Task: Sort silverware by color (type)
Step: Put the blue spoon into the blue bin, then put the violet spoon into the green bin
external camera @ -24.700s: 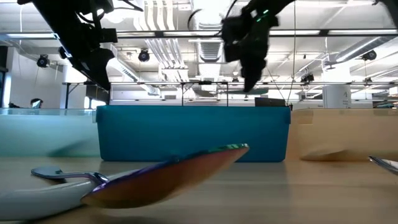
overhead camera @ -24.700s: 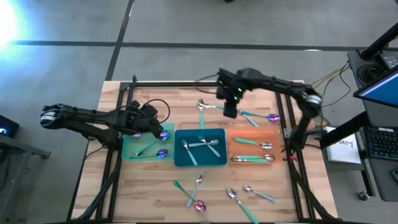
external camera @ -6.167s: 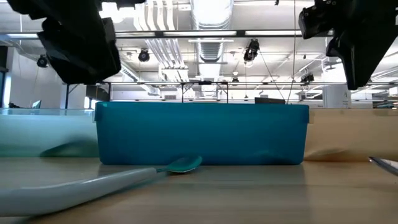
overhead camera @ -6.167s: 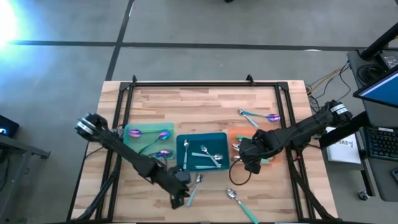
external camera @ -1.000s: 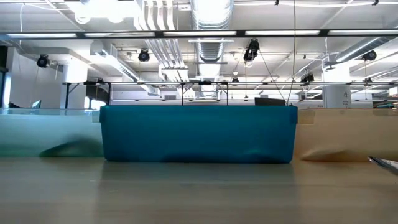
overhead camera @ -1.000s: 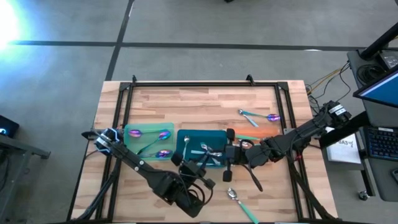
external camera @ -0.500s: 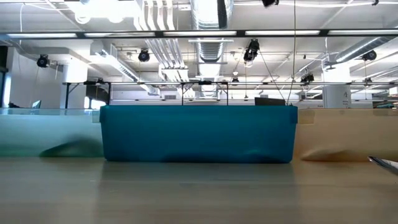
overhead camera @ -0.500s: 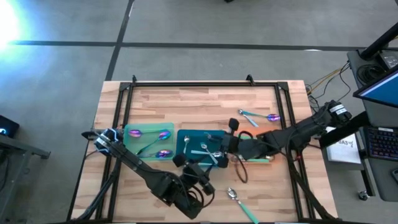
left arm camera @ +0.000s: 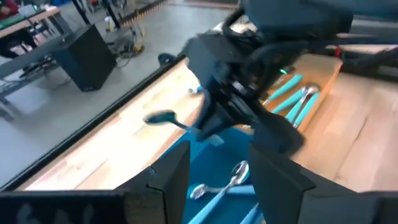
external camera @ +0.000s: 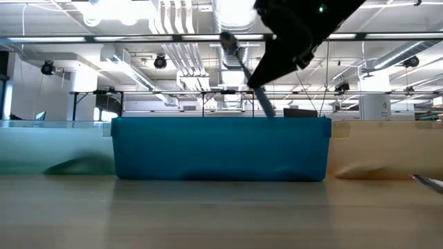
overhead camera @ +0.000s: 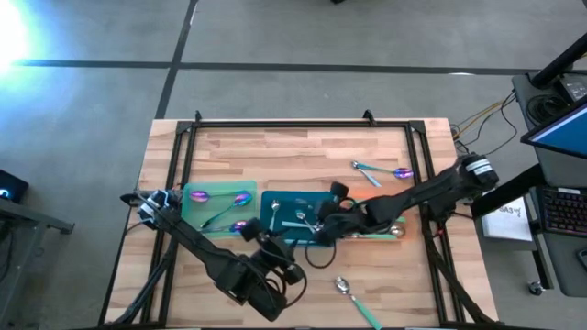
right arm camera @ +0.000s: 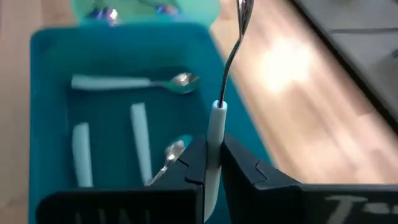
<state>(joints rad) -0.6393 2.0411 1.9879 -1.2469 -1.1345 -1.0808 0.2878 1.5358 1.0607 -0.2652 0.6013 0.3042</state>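
A teal-handled spoon (right arm camera: 229, 68) hangs over the teal tray (overhead camera: 275, 206), with my right gripper (right arm camera: 213, 146) shut on it; the low view shows the gripper (external camera: 259, 83) above the tray's wall (external camera: 218, 149). Other teal-handled spoons (right arm camera: 130, 82) lie in that tray. My left gripper (left arm camera: 217, 186) stands open with nothing between its fingers, above the tray's near left corner (overhead camera: 261, 240). Purple spoons (overhead camera: 240, 198) lie in the green tray (overhead camera: 197, 220). The right arm covers most of the orange tray (overhead camera: 390, 194). My right gripper pinches the spoon's pale teal handle (right arm camera: 215, 127) between its two fingers, which lie along it. The fingers slant down from the table's right side. The spoon is lifted clear above the teal tray, tilted, with its bowl (external camera: 228, 40) up and ahead of the fingers.
Two loose spoons (overhead camera: 359, 168) (overhead camera: 402, 171) lie at the far right of the table, and another spoon (overhead camera: 347, 289) lies near the front edge. A black frame rail (overhead camera: 293, 124) runs around the table.
My right gripper has gone toward the table's front edge and now holds its spoon over the teal tray. My left gripper has gone up, to the right and toward the table's front edge.
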